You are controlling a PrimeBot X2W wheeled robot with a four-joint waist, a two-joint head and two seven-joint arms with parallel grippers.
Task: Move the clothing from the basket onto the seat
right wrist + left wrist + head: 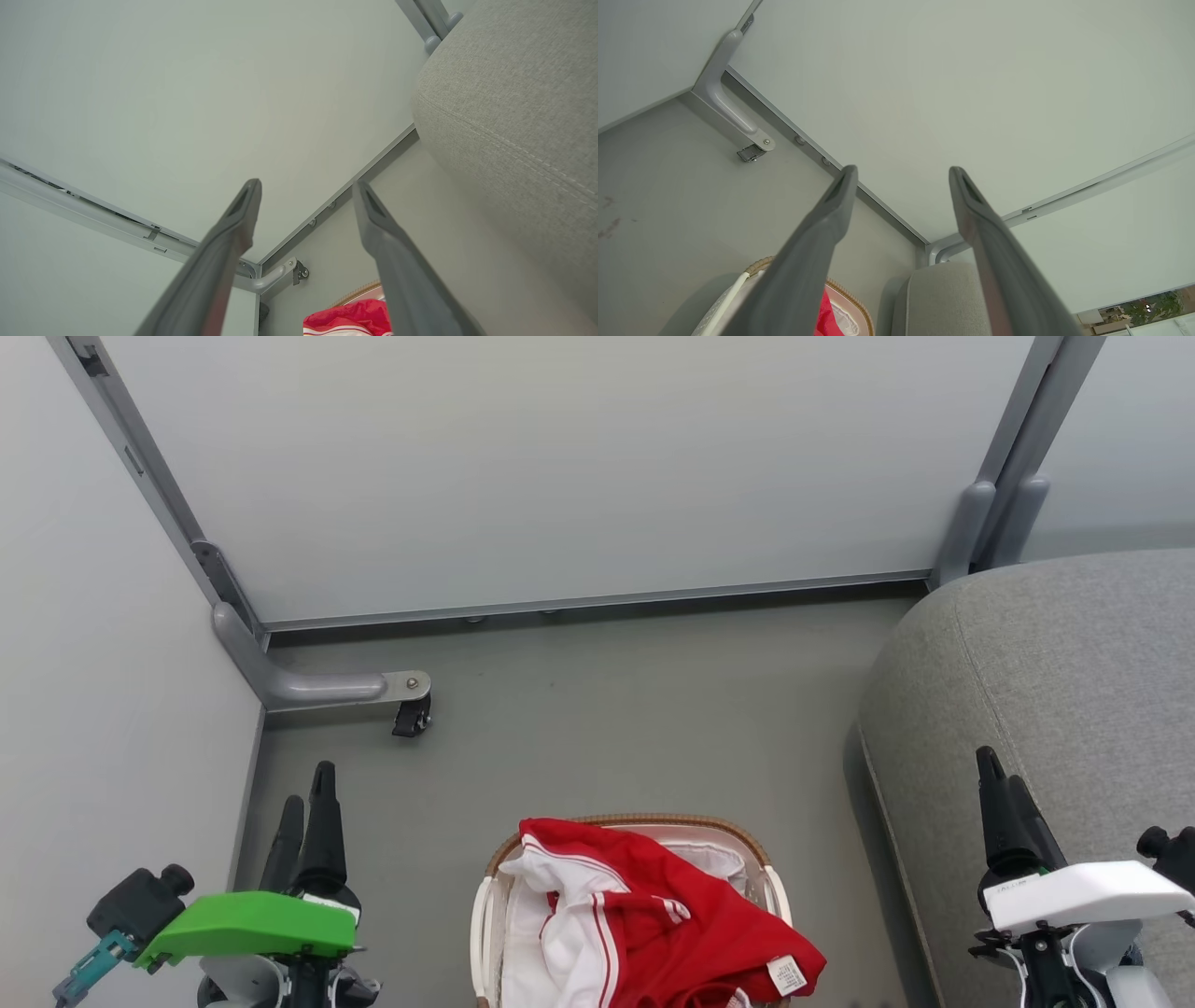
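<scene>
Dark fingers of the left gripper (308, 786) point forward, jaws spread wide and holding nothing. A castor (412, 717) on a grey bracket stands ahead of it, to its right. The red-and-white clothing (653, 915) lies heaped in the basket (481, 924), between the two grippers. The print on its white label (787, 976) is too small to read. The right gripper (997, 770) is likewise spread and empty, with the grey seat (1055, 691) just to its right.

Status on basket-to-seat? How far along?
Done: nothing. The red clothing lies heaped in the basket, one edge draped over the rim, and the visible part of the seat holds no garment. In hand: nothing. The left gripper and right gripper are open, fingers empty. Left: grasp, lift and place all of it.
</scene>
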